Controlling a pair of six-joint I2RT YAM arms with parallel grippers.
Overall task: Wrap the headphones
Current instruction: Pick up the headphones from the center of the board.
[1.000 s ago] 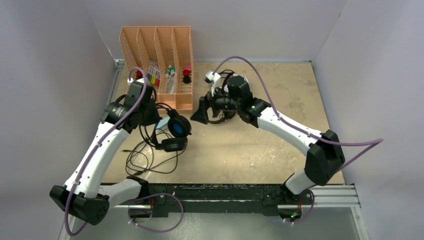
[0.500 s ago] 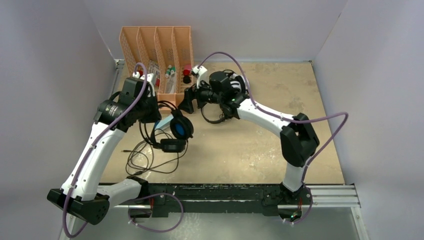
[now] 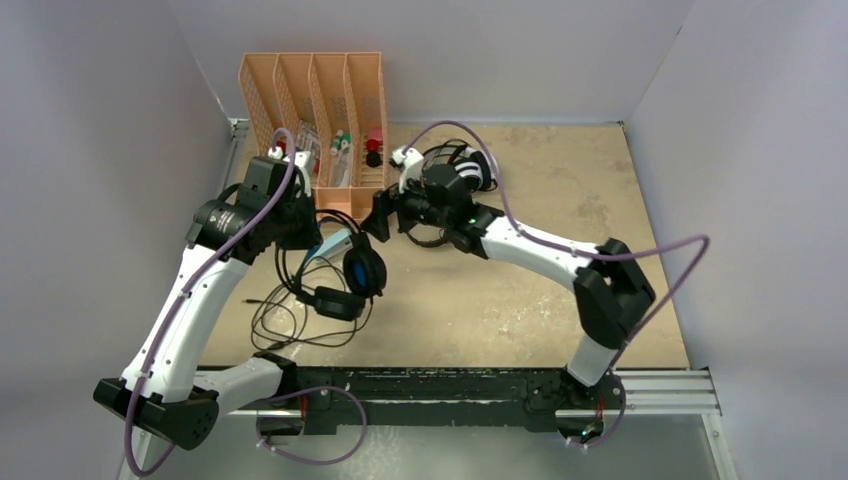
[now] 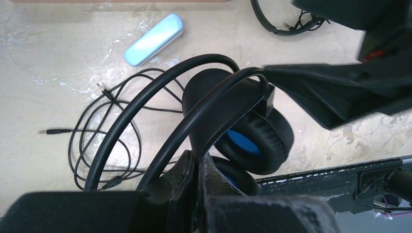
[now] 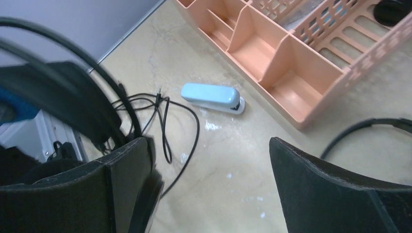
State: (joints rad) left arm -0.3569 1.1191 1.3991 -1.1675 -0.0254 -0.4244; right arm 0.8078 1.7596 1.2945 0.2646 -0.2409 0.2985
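Observation:
The blue-lined black headphones (image 3: 360, 272) hang off the table by their headband (image 4: 214, 104), and my left gripper (image 4: 204, 162) is shut on that band. Their thin black cable (image 4: 104, 133) lies in loose loops on the table below, ending in a jack plug (image 4: 53, 131). Just right of the band, my right gripper (image 3: 381, 214) stands open with nothing between its fingers (image 5: 111, 194). A slim black headset (image 3: 430, 240) and a white-and-black one (image 3: 483, 170) lie behind the right arm, partly hidden by it.
A light blue stapler (image 5: 214, 98) lies near the front of the orange desk organizer (image 3: 320, 110), which stands at the back left with small items in it. The black rail (image 3: 450, 385) runs along the near table edge.
My right arm has shifted slightly left beside the held headphones, jaws wide. The left gripper kept its hold; the ear cups have dropped slightly nearer.

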